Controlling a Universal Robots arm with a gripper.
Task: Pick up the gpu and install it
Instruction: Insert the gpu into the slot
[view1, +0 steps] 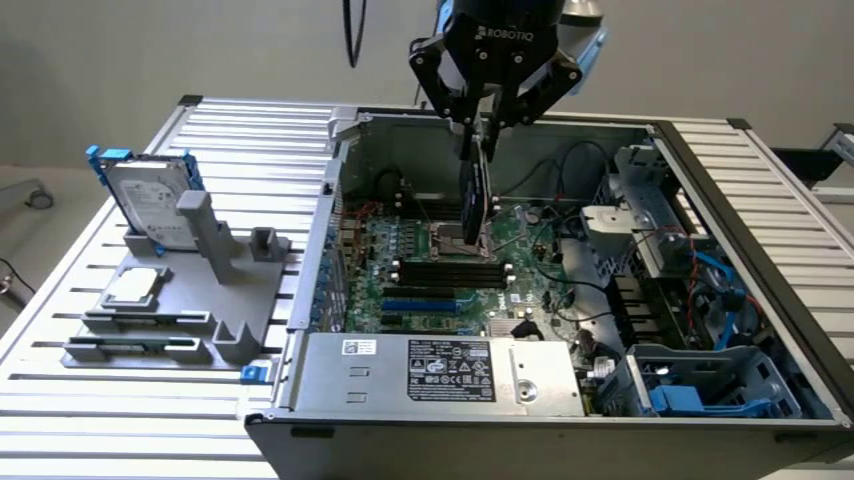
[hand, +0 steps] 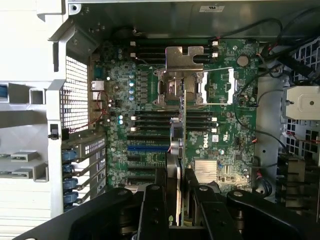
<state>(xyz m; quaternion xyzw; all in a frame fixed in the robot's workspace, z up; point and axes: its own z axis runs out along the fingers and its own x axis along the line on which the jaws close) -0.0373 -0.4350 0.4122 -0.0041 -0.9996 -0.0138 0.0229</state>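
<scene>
My jaws were clamped partway closed around the thin black-and-green rectangular gpu (view1: 473, 195), holding it upright above the green motherboard (view1: 407, 248) in the open grey metal case (view1: 400, 145).

An open computer case (view1: 534, 445) lay on a slatted metal table (view1: 80, 410). In the exterior view, a grey fixture (view1: 220, 260) stood at nine o'clock from the case. A silver hard drive (view1: 147, 195) on blue rails stood upright at the fixture's eleven o'clock end, and a small square silver chip (view1: 135, 286) lay flat on its nine o'clock side. Inside the case the green motherboard (view1: 400, 250) faced up. A silver power supply (view1: 441, 372) sat at six o'clock from it. A drive cage (view1: 641, 215) with blue cables (view1: 714, 275) sat at three o'clock. A blue slot (view1: 420, 298) ran across the board.
</scene>
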